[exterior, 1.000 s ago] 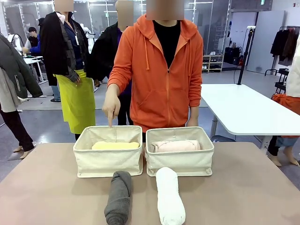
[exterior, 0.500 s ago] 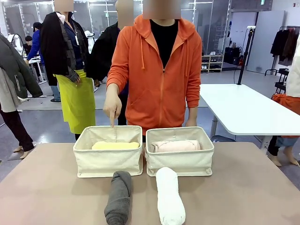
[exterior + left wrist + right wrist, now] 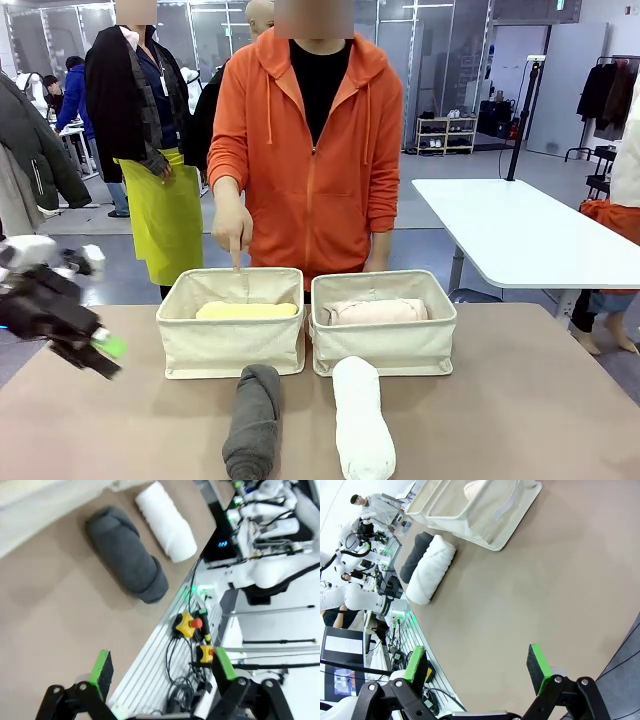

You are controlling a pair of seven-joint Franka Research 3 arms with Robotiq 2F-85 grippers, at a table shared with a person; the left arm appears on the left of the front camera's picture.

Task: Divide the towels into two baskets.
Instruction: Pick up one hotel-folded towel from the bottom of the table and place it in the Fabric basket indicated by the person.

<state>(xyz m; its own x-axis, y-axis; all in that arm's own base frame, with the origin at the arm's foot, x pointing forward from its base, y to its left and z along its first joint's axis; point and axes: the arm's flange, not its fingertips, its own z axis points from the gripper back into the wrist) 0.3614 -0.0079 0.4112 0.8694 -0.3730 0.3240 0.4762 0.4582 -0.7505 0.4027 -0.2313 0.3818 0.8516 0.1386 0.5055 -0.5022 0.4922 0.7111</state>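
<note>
Our left arm point(image 3: 45, 310) has just swung in over the counter's point(image 3: 520, 400) left edge, jaws wide and empty; the right jaws gape too. The grey towel point(image 3: 252, 420) and white towel point(image 3: 362, 420) wait at the near edge. We judge grey goes next, into the left basket point(image 3: 230, 275) that the person's hand point(image 3: 232, 228) points at.

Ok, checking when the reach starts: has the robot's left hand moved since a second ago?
Yes: left hand has entered from the picture's left, toward the left basket.
</note>
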